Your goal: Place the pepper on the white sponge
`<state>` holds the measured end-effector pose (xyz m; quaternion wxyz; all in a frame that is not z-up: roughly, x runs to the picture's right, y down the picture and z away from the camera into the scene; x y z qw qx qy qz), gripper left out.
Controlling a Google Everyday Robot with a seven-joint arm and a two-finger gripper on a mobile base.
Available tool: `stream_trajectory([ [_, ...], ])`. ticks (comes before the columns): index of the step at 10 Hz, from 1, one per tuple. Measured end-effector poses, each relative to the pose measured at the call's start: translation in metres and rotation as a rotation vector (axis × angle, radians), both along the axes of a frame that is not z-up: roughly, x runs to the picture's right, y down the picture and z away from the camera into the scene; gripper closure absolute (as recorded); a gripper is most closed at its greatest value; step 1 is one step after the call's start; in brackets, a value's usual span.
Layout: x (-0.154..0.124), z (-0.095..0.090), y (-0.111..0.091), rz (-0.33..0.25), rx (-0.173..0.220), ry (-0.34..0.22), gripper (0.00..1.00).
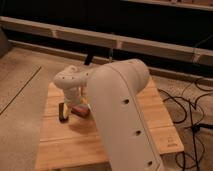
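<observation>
My gripper [71, 102] hangs below the white wrist [70, 80], low over the left middle of the wooden table [60, 145]. A reddish thing, likely the pepper [80, 109], lies at the gripper's right side, touching or almost touching it. A small dark block with a yellowish edge [63, 111] stands just left of the gripper. A bit of yellow [85, 102] shows behind the reddish thing. I see no white sponge; my big white arm link [120, 105] covers the table's middle.
Black cables [192, 115] lie on the floor to the right of the table. A long pale ledge [100, 37] runs along the dark wall behind. Carpeted floor [20, 110] lies to the left.
</observation>
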<state>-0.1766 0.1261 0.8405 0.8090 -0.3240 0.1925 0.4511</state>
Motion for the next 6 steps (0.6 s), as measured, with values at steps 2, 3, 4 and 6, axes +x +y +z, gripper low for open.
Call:
stream_trajectory([
  [2,-0.010,-0.017,-0.015,-0.021,0.049,-0.021,0.20],
  [3,-0.019,-0.029,-0.024,-0.045,0.080,-0.039,0.20],
  [4,-0.032,-0.045,-0.035,-0.076,0.123,-0.071,0.20],
  [6,-0.052,-0.063,-0.044,-0.109,0.169,-0.119,0.20],
])
